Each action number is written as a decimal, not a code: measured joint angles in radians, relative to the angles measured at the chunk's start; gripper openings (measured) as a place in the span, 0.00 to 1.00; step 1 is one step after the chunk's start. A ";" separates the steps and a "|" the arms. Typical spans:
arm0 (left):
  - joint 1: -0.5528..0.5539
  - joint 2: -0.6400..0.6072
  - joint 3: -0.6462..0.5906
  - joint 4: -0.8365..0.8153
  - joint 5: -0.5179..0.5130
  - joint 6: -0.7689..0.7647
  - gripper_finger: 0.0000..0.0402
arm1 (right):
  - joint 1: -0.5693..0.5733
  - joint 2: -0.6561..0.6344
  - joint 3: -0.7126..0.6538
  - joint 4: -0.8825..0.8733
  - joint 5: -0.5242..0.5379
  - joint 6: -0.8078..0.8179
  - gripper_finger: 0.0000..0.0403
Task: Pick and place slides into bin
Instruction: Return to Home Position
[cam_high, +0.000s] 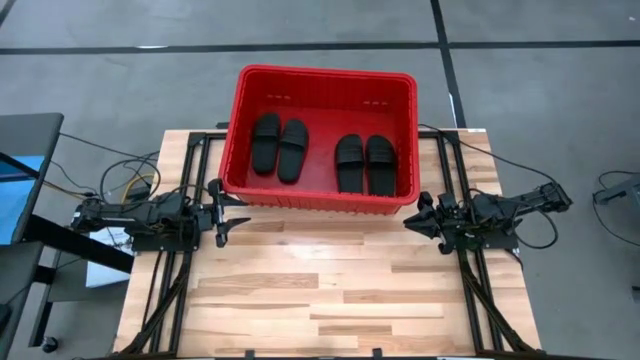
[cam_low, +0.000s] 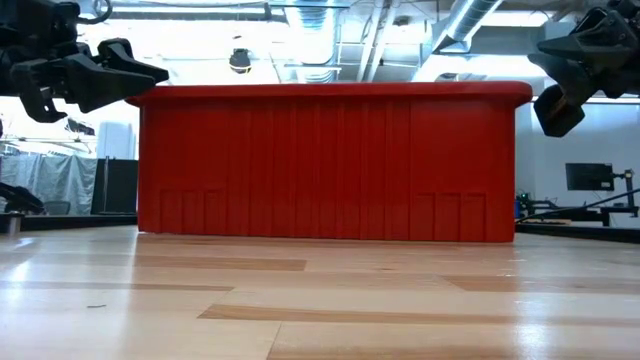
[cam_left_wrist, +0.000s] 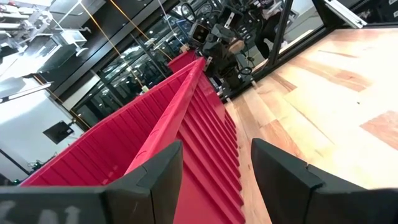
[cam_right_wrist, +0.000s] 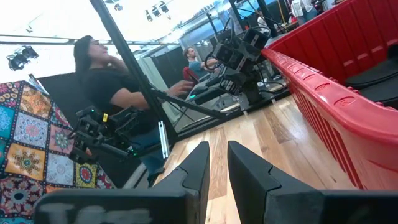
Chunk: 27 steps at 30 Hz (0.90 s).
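Slides: four black sandals lie flat on the floor of the bin, straps up, in two pairs. One pair is toward the left arm's side and the other toward the right arm's side, with a bare red gap between the pairs.
Bin: a large red crate with ribbed sides stands at the far end of the table and overhangs the far edge.
Left gripper: it hangs above the table just beside the bin's near corner, at about rim height, with its fingers wide apart and holding nothing.
Right gripper: it hangs just beside the opposite near corner, with its fingers only narrowly apart and holding nothing.
Writing: pale lettering on each gripper's body is too blurred to read.
Table: light wooden planks.
Room: a person in a dark top stands beyond the table, next to a patterned cloth.
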 joint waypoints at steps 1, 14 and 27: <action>0.000 0.000 0.000 0.000 0.000 0.006 0.46 | 0.000 0.000 0.000 0.000 0.000 0.000 0.13; 0.000 0.000 0.000 0.000 0.000 0.006 0.46 | 0.000 0.000 0.000 0.000 0.000 0.000 0.13; 0.000 0.000 0.000 0.000 0.000 -0.002 0.46 | 0.000 0.000 0.000 0.000 0.000 0.000 0.13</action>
